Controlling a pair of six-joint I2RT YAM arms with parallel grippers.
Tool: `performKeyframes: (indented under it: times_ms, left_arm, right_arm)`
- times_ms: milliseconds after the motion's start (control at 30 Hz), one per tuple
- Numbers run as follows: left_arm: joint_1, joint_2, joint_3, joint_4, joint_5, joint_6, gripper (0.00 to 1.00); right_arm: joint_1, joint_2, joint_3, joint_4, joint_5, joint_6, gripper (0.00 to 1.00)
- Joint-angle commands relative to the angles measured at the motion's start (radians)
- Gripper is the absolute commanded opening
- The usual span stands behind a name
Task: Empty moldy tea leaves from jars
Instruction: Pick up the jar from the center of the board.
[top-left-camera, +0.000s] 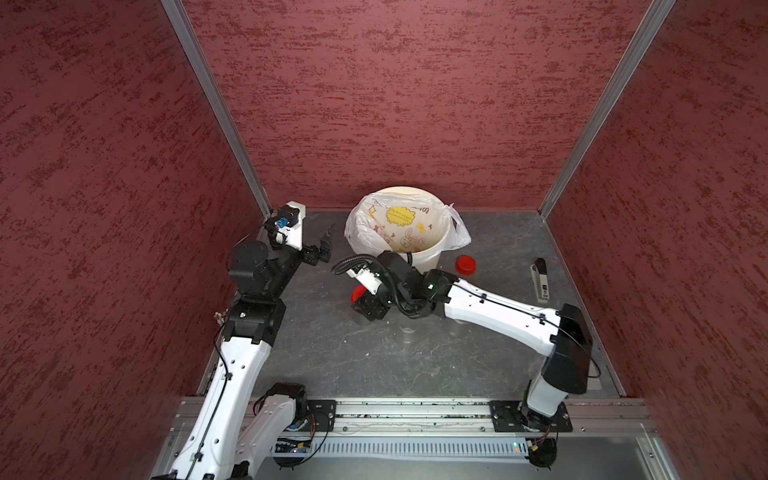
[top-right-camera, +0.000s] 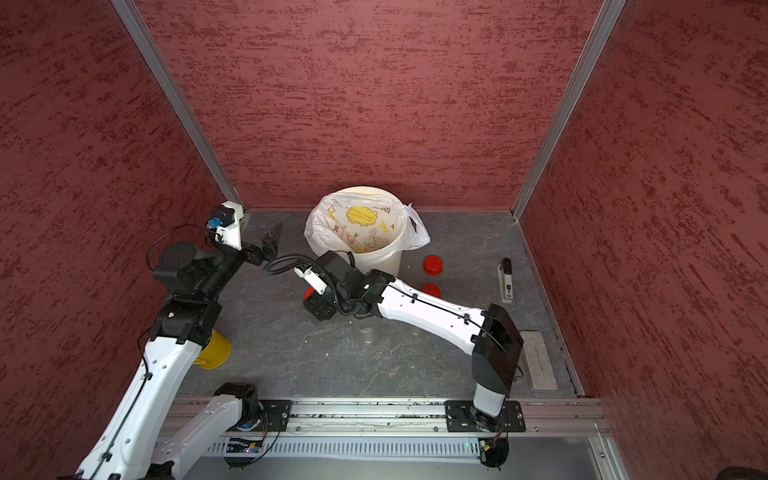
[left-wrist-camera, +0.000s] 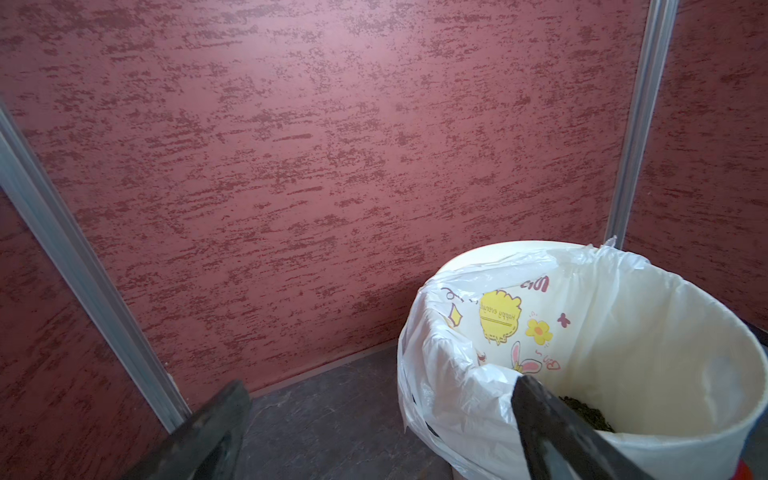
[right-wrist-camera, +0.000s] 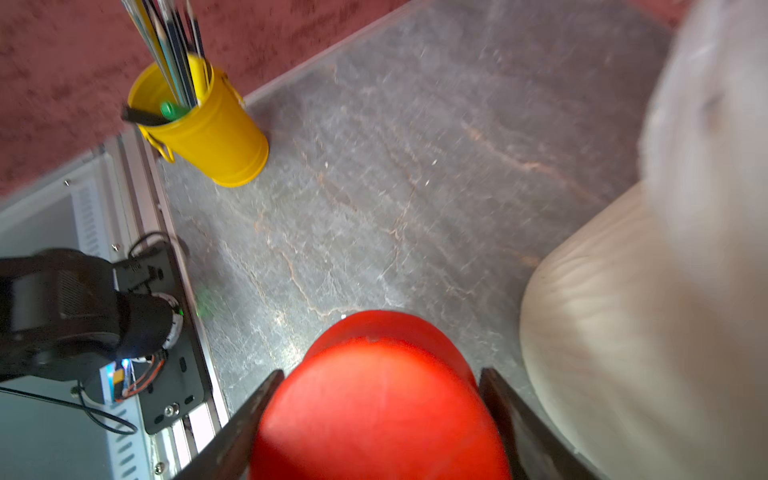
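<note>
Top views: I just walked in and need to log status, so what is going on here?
The right end effector is closed around a red cap, low beside the bin; whether a jar hangs under it is hidden. The left end effector is open and empty by the bin. Some tea leaves already lie in the bin. One loose cap and another lie on the table, where an uncapped clear jar stands.

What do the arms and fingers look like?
Left arm and right arm: white shells, black joints, thin black cable clipped along each. Ribbed black hose loops at the right wrist. Fingers are dark, flat, tapering blades.
</note>
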Motion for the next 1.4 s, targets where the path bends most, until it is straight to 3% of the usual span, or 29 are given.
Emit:
performKeyframes:
  times_ms: [0, 367, 533, 667, 1033, 1367]
  left_arm:
    - [0.013, -0.014, 0.023, -0.013, 0.15, -0.018, 0.99]
    - [0.06, -0.042, 0.013, -0.053, 0.535, 0.034, 0.96]
    - [0.102, -0.028, 0.039, -0.086, 0.789, 0.05, 0.97]
    - [0.101, 0.003, 0.054, -0.149, 0.896, 0.108, 0.99]
    - [0.038, 0.052, 0.028, -0.141, 0.839, 0.159, 0.99]
    - [-0.067, 0.088, -0.029, -0.048, 0.716, 0.191, 0.98]
  right_arm:
    - [-0.034, -0.062, 0.041, -0.034, 0.011, 0.012, 0.44]
    - [-0.123, -0.119, 0.187, -0.148, -0.021, -0.007, 0.41]
    - [-0.147, -0.133, 0.239, -0.185, -0.03, -0.017, 0.4]
    - [-0.168, -0.143, 0.278, -0.204, -0.047, -0.027, 0.38]
    - [-0.181, -0.098, 0.455, -0.284, -0.145, -0.073, 0.36]
    - [-0.181, -0.087, 0.473, -0.261, -0.255, -0.079, 0.34]
